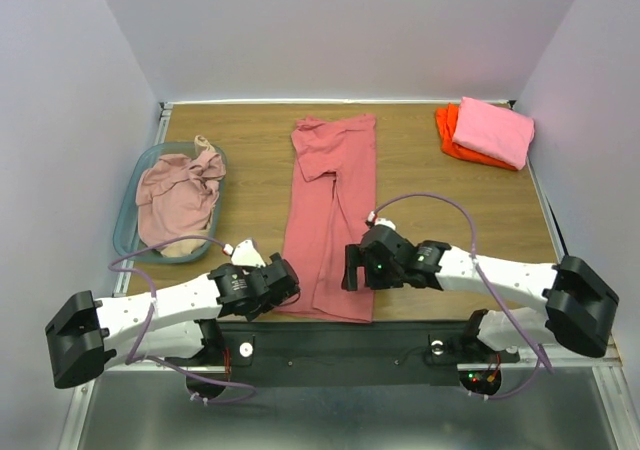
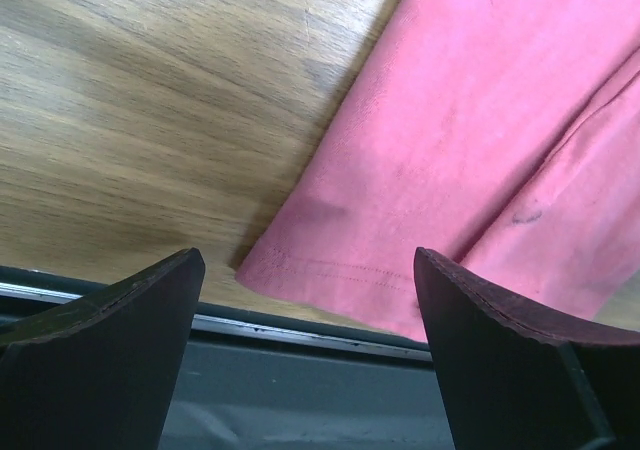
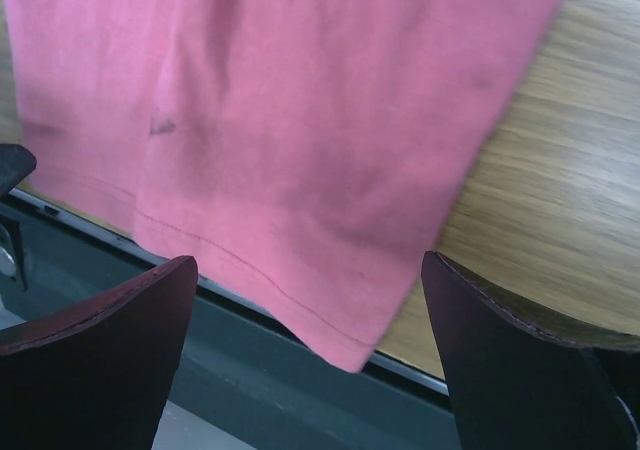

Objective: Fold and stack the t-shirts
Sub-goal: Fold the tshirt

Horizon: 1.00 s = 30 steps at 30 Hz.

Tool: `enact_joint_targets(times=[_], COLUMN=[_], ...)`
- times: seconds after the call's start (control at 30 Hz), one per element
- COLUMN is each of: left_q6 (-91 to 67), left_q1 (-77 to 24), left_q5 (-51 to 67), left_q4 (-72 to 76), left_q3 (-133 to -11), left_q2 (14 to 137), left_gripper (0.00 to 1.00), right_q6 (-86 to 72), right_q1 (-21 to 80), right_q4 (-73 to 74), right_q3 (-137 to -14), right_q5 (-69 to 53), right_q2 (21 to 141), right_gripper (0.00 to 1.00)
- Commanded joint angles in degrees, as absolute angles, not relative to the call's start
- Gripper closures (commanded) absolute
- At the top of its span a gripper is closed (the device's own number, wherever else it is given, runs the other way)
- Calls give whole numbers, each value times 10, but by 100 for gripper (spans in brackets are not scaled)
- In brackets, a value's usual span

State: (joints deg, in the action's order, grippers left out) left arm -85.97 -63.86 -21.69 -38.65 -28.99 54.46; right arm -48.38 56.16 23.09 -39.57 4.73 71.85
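We see the salmon-red t-shirt (image 1: pixel 330 220) lying down the middle of the counter (image 1: pixel 250 170) as a long narrow strip. Its sides are folded in, and it runs from close to the far edge down to the near edge. In the wrist views its hem reaches that near edge, and on the right a corner hangs just past it.

The left gripper (image 1: pixel 285 282) sits low at the shirt's near left corner. Its fingers (image 2: pixel 120 350) are spread wide, with the hem corner showing between them and nothing held. The right gripper (image 1: pixel 352 268) is at the strip's near right side, jaws likewise wide apart over the hem and gripping nothing.

By the left edge stands a blue-green basket (image 1: pixel 128 210) holding a crumpled pale pink shirt (image 1: pixel 180 190). At its near end we make out what may be a beige shirt (image 1: pixel 172 251), though the view is too small to be sure. In the far right corner a folded bright pink shirt (image 1: pixel 497 130) rests on an orange shirt (image 1: pixel 449 135).
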Motion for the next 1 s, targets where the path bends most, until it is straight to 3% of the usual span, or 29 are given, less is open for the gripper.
enact_joint_targets(times=[0.0,0.4,0.77,0.97], left_q6=[-854,-815,-741,-733], left_q1=[-629,-615,-615,-616], left_q5=[-238,-193,-134,-88], left_q4=[-384,-321,-270,-236], left_q3=[-307,-279,-326,-328], left_q2=[537,505,598,628], left_gripper=[2,2,2,2], right_q6=[-468,-533,-506,-460], right_q1=[578,568,456,448], right_q4=[192,187,185,180], right_q3=[-452,-454,-364,-367], right_q5=[79,163,160,58], right_q2=[759,875,806,756], right_gripper=[0,0,0,0])
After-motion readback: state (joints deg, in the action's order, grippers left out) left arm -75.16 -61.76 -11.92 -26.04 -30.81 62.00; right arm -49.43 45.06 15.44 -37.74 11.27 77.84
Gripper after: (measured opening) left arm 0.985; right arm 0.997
